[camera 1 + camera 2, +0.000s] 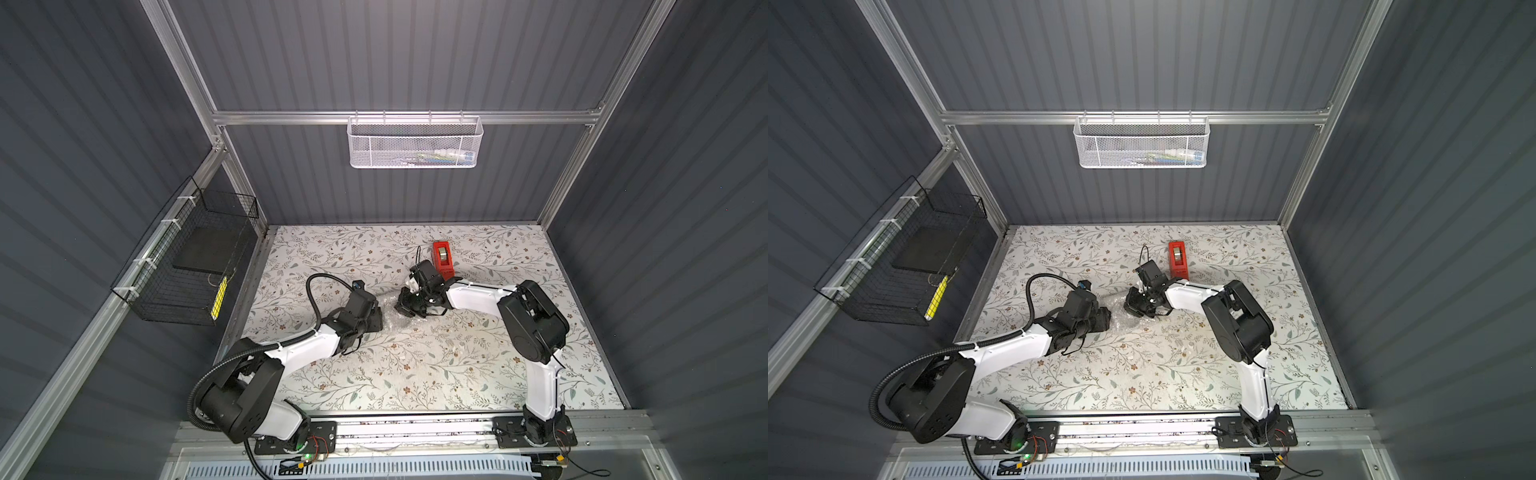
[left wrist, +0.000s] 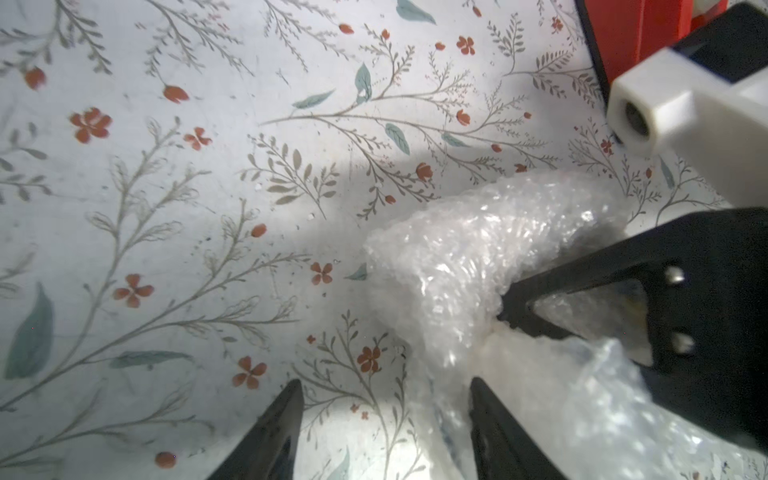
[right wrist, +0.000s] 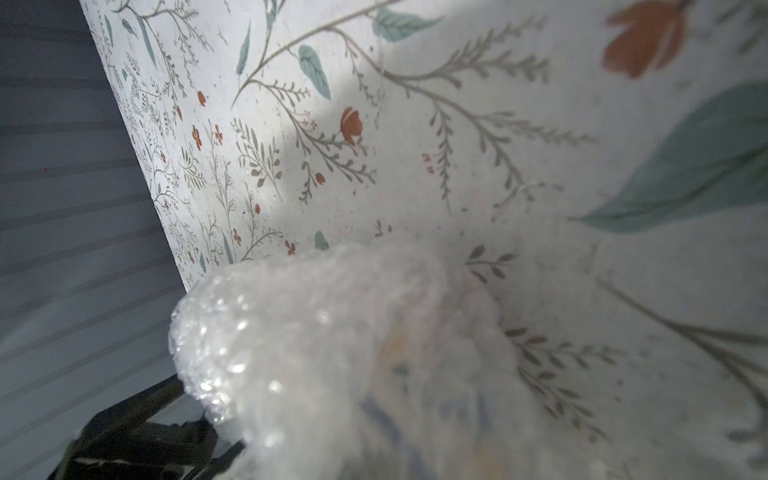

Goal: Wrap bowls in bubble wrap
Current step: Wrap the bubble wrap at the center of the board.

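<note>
Bubble wrap (image 1: 390, 321) lay as one crumpled bundle near the middle of the table (image 1: 415, 374), between the two grippers, in both top views (image 1: 1116, 318). It was whitish, shiny and crinkled, and its small bubbles caught the light in the left wrist view (image 2: 478, 257).

One bowl (image 3: 415, 390) sat inside it. The bowl showed only in the right wrist view, as blurred blue strokes and a yellowish patch behind the plastic. Its rim and shape could not be made out, and the top views hid it wholly.

The left gripper (image 2: 382, 386) had its fingers spread with bare floral table between them. One finger (image 2: 490, 428) touched the edge of the bundle, and nothing was held. The right gripper (image 2: 505, 313) had its jaws spread wide around the bundle. The edge of the left wrist view cut off most of its body, and in the right wrist view the plastic hid its tips.

One red tape dispenser (image 1: 443, 258) stood on the table just beyond the right gripper, apart from the bundle. The left wrist view (image 2: 636, 37) showed only a corner of it.

There were two baskets. A white mesh basket (image 1: 413, 141) hung on the back rail, and its contents were too small to tell. A black wire basket (image 1: 183, 266) hung on the left wall.
</note>
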You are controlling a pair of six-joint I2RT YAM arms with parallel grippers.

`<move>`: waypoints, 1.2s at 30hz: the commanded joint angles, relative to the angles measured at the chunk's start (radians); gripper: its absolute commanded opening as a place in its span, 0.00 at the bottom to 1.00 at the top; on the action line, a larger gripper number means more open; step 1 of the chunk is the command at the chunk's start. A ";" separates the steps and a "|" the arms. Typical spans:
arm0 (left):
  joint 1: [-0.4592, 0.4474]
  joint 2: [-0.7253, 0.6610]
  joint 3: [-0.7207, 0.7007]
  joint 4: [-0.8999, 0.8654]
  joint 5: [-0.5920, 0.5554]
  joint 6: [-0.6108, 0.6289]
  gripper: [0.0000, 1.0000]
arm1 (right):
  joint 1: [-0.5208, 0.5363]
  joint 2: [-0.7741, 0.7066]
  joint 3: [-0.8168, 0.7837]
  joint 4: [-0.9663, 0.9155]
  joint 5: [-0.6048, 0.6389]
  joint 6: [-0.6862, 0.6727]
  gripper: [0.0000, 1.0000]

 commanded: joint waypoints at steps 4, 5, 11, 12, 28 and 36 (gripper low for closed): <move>0.015 -0.152 -0.020 -0.051 0.028 -0.002 0.72 | 0.001 0.055 0.024 -0.133 0.151 -0.035 0.00; 0.015 -0.170 -0.030 -0.041 0.058 -0.007 0.75 | 0.002 0.059 0.028 -0.134 0.149 -0.034 0.00; 0.009 -0.181 -0.058 -0.043 0.192 -0.037 0.84 | 0.003 0.072 0.032 -0.142 0.147 -0.031 0.00; 0.009 -0.176 -0.065 -0.040 0.203 -0.034 0.84 | 0.003 0.071 0.032 -0.141 0.150 -0.031 0.00; 0.004 -0.021 -0.058 0.102 0.323 -0.061 0.81 | 0.003 0.076 0.043 -0.150 0.157 -0.030 0.00; 0.008 0.069 -0.011 0.146 0.325 -0.047 0.78 | 0.004 0.078 0.042 -0.146 0.156 -0.026 0.00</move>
